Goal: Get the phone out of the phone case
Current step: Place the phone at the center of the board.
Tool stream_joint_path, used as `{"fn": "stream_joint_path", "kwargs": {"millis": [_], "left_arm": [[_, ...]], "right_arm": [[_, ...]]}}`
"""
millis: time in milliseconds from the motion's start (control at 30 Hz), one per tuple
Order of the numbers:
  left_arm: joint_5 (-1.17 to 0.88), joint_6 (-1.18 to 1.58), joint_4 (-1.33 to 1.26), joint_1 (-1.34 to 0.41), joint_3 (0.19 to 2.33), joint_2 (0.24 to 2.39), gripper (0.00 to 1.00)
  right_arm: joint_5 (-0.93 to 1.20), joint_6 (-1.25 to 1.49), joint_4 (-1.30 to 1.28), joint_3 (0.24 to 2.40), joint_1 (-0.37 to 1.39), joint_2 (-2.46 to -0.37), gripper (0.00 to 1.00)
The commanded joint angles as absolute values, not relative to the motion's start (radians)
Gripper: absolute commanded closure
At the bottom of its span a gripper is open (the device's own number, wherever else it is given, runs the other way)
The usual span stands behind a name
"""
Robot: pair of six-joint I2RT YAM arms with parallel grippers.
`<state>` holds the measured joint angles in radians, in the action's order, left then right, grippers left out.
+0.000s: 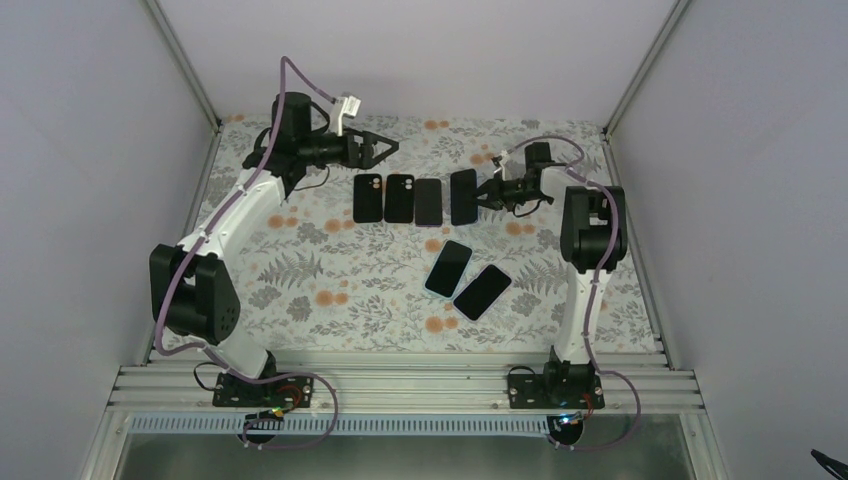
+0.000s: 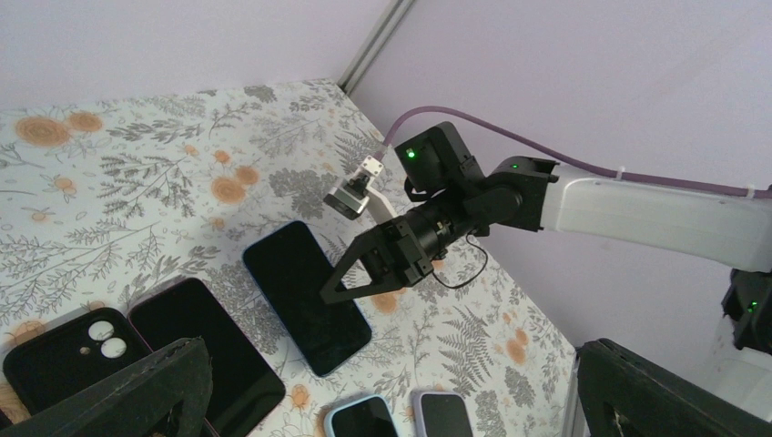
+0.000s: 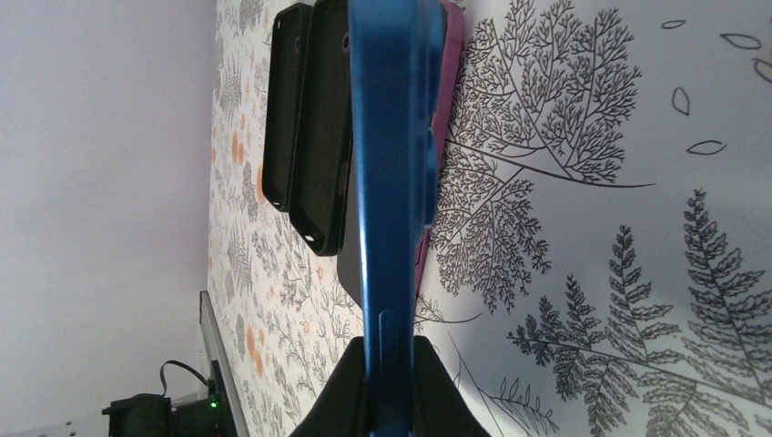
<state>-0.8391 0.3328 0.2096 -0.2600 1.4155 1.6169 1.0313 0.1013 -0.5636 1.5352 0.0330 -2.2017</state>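
Filling the right wrist view, a slim blue-edged phone (image 3: 391,182) is running edge-on away from the lens. The right gripper (image 3: 391,360) is clenching it, one black finger pressing on each flat face. A thin purple phone case (image 3: 446,82) is showing right behind the phone on the side toward the flower-printed tablecloth (image 3: 592,228). Whether the two are touching cannot be told, nor whether the phone is resting on the cloth or being held just off it.

From above, the phone is sitting at the right end of a row near the back of the table, with its dark screen facing up. To its left, close together, three more things are lying flat. First is a dark flat slab (image 1: 428,202), then two black cases, each with two pale round spots at one corner (image 1: 368,198).

Nearer the arm bases, two more dark-screened phones are lying side by side at a slant. One is sitting in a light blue rim (image 2: 364,419), the other in a lilac rim (image 2: 443,414).

The left gripper (image 1: 385,152) is hovering above the back left of the row with its jaws spread wide and nothing between them. Its black fingers (image 2: 137,391) are framing the bottom corners of its own view, which is looking across at the right gripper and the phone.
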Motion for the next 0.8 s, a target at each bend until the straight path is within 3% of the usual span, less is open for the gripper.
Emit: {"fn": "stream_joint_path", "kwargs": {"millis": [0,767], "left_arm": [[-0.867,0.367,0.176,-0.249,1.420,1.651,0.00],[-0.884,0.397,0.155,-0.232,1.404,1.672,0.00]], "right_arm": [[1.141,0.137,-0.551,1.585,0.021,-2.237,0.96],[1.209,0.187,-0.559,1.682,0.012,-2.380,0.93]]}}
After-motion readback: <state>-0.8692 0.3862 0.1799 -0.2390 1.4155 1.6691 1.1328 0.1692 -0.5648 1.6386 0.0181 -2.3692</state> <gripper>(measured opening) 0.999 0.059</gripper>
